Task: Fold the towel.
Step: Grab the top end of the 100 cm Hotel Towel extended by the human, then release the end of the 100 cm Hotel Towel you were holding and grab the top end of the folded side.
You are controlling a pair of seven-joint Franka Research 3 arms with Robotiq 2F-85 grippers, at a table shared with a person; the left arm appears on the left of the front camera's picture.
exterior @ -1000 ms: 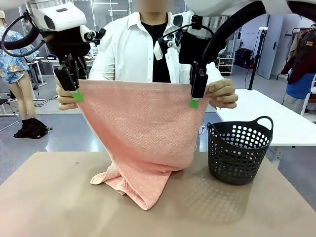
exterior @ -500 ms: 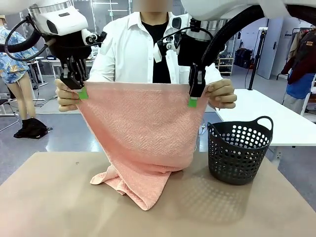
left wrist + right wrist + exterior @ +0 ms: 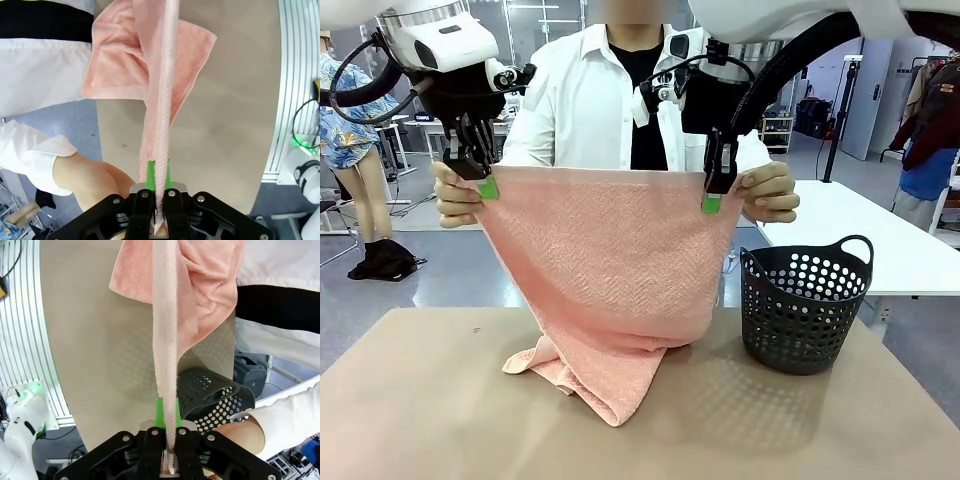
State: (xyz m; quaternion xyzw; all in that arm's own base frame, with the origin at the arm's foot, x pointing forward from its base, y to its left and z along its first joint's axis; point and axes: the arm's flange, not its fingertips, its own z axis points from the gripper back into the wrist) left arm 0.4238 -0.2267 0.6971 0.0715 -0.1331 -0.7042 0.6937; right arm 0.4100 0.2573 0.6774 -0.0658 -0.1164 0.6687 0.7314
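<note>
**Towel held up by its top corners, a gripper pinched on each**

The towel (image 3: 610,260) hangs across the middle of the front frame, with its lower end heaped on the worktop (image 3: 420,400) at lower centre, left of the basket (image 3: 805,310). The left gripper (image 3: 483,185), at upper left, and the right gripper (image 3: 712,200), right of centre, each have their green pads clamped on the top hem. The person's hands (image 3: 770,190) grasp the same corners just outside them. The cloth looks soft, limp and light; it sags between the holds and will not keep a shape. The terry pile should grip well. The corners and hem are the best places to hold, with the edge kept taut.
</note>
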